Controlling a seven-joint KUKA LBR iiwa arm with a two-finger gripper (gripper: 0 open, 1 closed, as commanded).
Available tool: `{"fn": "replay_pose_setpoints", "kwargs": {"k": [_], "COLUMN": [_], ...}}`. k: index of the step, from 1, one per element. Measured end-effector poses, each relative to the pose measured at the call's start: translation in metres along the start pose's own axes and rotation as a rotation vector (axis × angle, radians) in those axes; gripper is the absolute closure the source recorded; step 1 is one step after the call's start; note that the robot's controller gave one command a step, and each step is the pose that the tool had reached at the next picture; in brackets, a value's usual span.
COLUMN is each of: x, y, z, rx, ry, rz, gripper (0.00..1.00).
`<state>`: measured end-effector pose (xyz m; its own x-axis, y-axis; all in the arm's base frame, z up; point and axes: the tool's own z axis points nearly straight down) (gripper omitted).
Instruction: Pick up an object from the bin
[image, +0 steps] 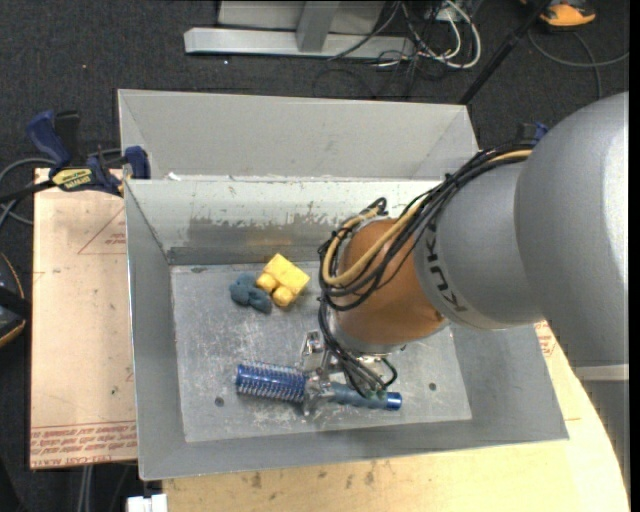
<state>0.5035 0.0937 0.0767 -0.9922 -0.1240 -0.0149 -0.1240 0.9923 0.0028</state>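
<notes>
A blue brush (268, 381) lies along the front of the bin floor, its bristled head to the left and its thin handle reaching right to a blue tip. My gripper (318, 380) is down at the brush's middle, where head meets handle, touching or nearly touching it. Its metal parts show under the orange wrist cover, which hides the rest. A yellow block (283, 277) lies further back near the rear wall, with a small grey-blue lump (249, 293) just to its left.
The big arm and its cabled wrist cover hang over the right half of the bin and hide the floor there. The bin's sloping walls rise at left and rear.
</notes>
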Motion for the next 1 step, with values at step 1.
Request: {"fn": "replay_pose_setpoints", "kwargs": {"k": [1], "x": [-0.0027], "y": [-0.0405], "z": [-0.1707], "rx": [0.003], "ry": [0.006], "rz": [0.044], "gripper": [1.0]}}
